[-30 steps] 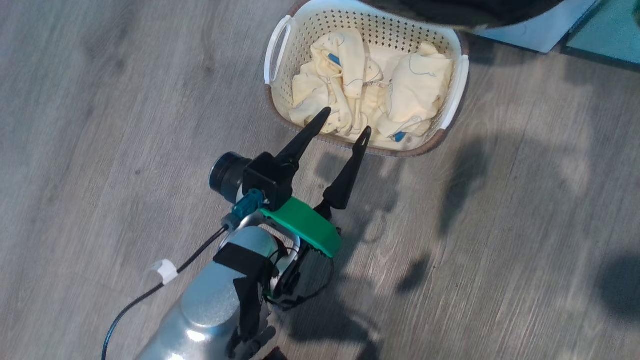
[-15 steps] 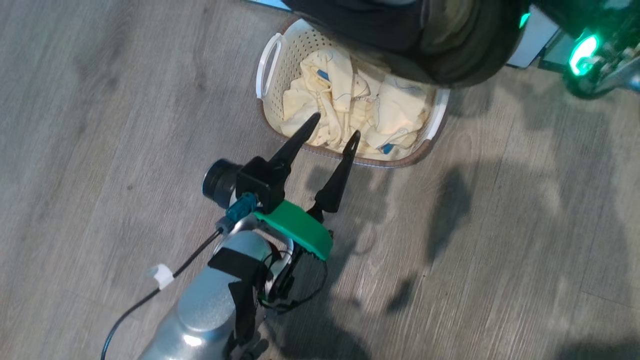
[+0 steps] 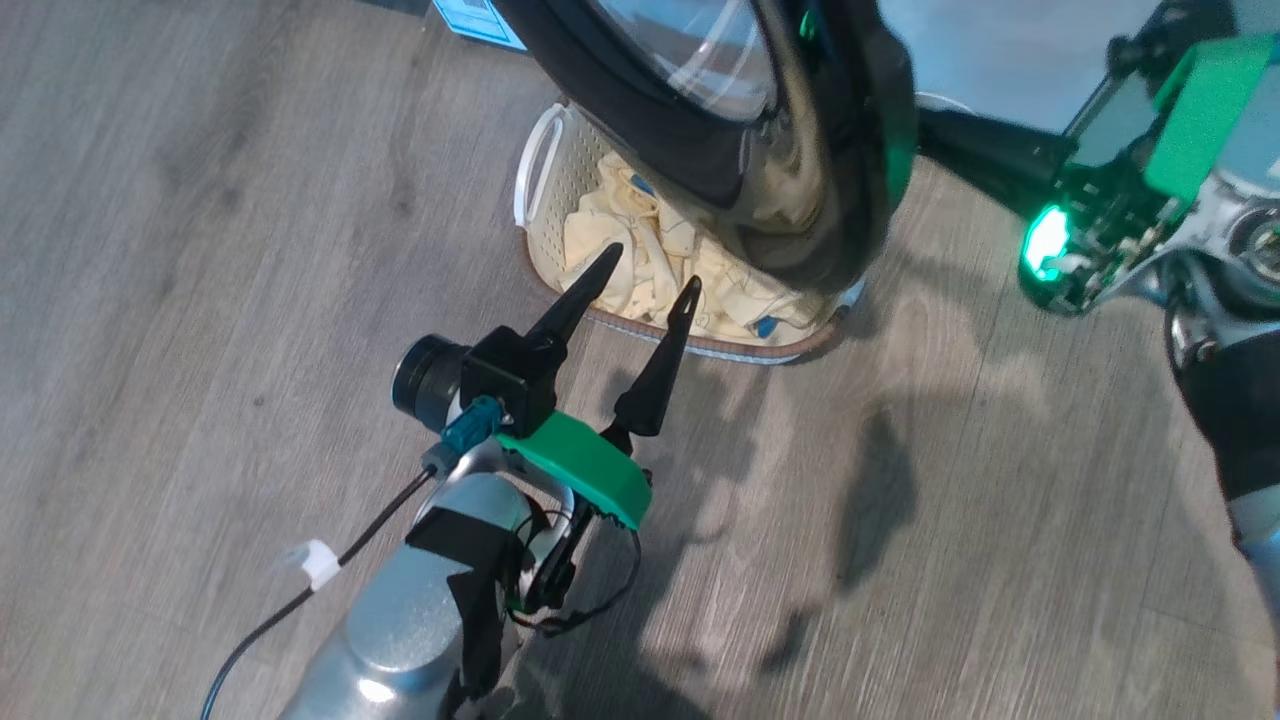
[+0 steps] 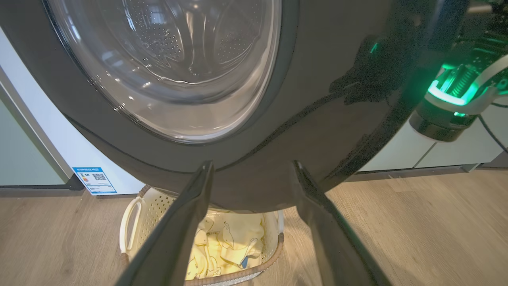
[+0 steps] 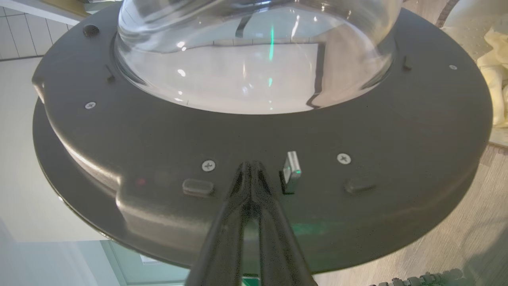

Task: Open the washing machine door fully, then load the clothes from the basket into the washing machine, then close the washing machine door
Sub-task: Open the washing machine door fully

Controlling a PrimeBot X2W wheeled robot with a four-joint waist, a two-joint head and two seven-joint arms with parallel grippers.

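Note:
The washing machine door (image 3: pixel 830 170), black-rimmed with a clear glass bowl, stands swung out over the basket (image 3: pixel 537 160) on the floor. Pale yellow clothes (image 3: pixel 600 225) fill the basket; the door hides its far part. My left gripper (image 3: pixel 650 268) hovers open, nothing between its fingers, at the basket's near rim. Seen from the left wrist, the left gripper (image 4: pixel 252 167) points at the door (image 4: pixel 317 99) with basket (image 4: pixel 129 214) and clothes (image 4: pixel 226 242) below. My right gripper (image 5: pixel 250 165) is shut, its tips against the door's inner face (image 5: pixel 158 131) beside the latch (image 5: pixel 292 171).
The washing machine's white front (image 4: pixel 85 155) with a blue sticker (image 4: pixel 95 180) stands behind the basket, a pale green panel (image 4: pixel 24 151) to its left. The right arm's wrist (image 3: pixel 1045 245) glows green to the right of the door. Wood floor lies all around.
The head camera has tilted up. The door has swung out further over the basket, covering more of it, and the right arm has come into view behind it. The left gripper stays open.

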